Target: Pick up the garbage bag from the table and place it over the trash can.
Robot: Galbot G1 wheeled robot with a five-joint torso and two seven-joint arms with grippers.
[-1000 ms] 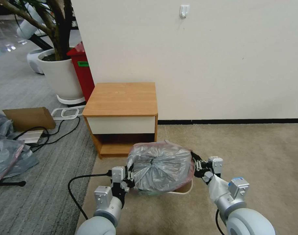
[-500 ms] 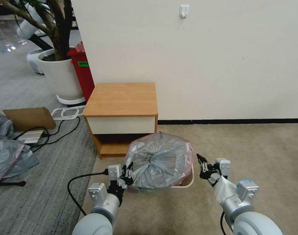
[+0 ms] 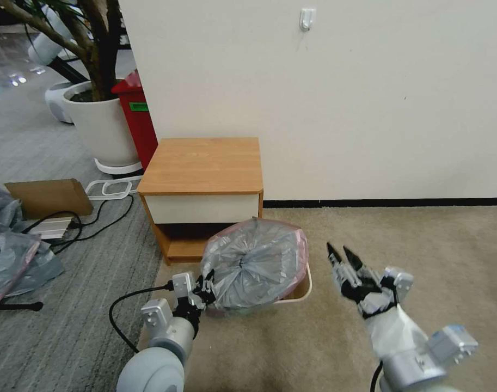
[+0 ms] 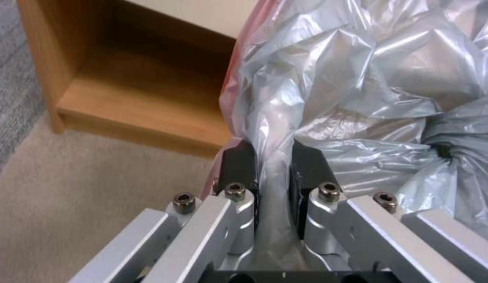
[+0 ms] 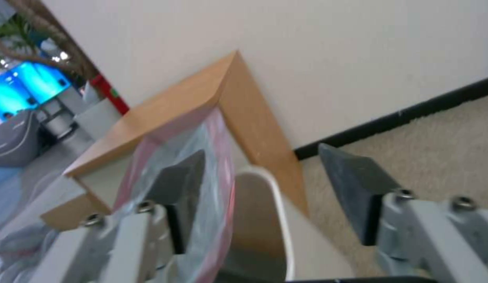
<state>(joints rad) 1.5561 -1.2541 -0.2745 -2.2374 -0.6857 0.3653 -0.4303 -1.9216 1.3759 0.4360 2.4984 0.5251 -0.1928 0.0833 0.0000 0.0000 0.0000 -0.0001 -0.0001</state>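
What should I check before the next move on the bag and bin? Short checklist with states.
1. Left gripper shut on the garbage bag: ok.
2. Right gripper open and off the bag, above the carpet: ok.
3. Bag spread over the trash can: not ok; the right-hand rim and part of the opening are bare.
4. Bag's pinkish-red rim hooked under the can's rolled rim on the left: cannot tell.
5. Bag clear of the table: ok; it sits in front of the lower shelf.
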